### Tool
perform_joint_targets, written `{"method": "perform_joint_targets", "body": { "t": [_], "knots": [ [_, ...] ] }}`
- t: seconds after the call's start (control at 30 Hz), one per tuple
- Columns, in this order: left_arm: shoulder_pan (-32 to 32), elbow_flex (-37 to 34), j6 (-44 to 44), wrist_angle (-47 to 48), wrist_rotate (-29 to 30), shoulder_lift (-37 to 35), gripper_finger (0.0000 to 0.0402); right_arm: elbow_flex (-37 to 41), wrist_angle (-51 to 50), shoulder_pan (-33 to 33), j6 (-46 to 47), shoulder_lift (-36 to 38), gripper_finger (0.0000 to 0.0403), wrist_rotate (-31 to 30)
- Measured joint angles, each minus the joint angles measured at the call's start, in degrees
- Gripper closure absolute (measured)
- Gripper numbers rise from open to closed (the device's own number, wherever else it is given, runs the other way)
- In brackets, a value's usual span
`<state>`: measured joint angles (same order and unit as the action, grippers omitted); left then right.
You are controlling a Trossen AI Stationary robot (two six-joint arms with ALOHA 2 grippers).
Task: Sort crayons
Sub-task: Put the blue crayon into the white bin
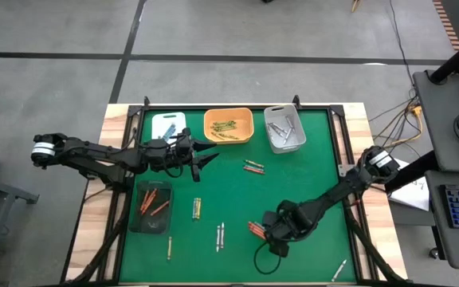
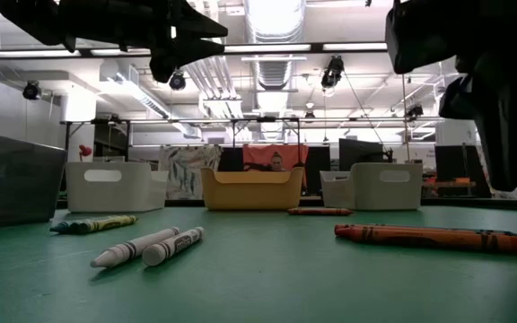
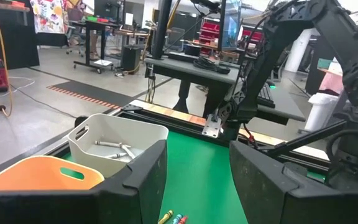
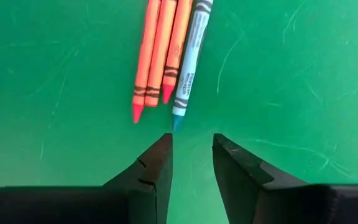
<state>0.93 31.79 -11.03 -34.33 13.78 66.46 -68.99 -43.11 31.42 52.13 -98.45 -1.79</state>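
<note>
Crayons (image 4: 166,53) lay just ahead of our right pincer (image 4: 191,163), narrowly parted, empty; bare mat (image 4: 303,74) around.

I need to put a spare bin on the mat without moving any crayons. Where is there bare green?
The widest bare patch is on the green mat, between the grey bin and the right gripper. A smaller one lies between the red crayons at centre and the left gripper. The near strip with scattered crayons is crowded.
</note>
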Motion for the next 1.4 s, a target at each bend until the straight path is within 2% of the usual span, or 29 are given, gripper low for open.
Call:
{"method": "perform_joint_targets", "body": {
  "t": [0.37,0.53,0.87,1.07,1.4],
  "knots": [
    [0.0,0.0,1.3,0.3,0.0,0.0,0.0244,0.0,1.8,1.9,-6.3,-2.9,0.0255,-1.4],
    [0.0,0.0,1.3,0.5,0.0,0.0,0.0244,0.1,1.8,2.0,-6.3,-3.7,0.0248,-2.4],
    [0.0,0.0,1.3,0.6,0.0,0.0,0.0244,0.2,3.6,2.0,-6.7,-5.4,0.0248,-3.0],
    [0.0,0.0,1.3,0.6,0.0,0.0,0.0244,0.7,5.1,1.9,-7.1,-5.4,0.0248,-5.9],
    [0.0,0.0,1.3,0.6,0.1,0.0,0.0244,2.0,6.3,1.8,-7.2,-5.4,0.0282,-7.7]
  ]
}}
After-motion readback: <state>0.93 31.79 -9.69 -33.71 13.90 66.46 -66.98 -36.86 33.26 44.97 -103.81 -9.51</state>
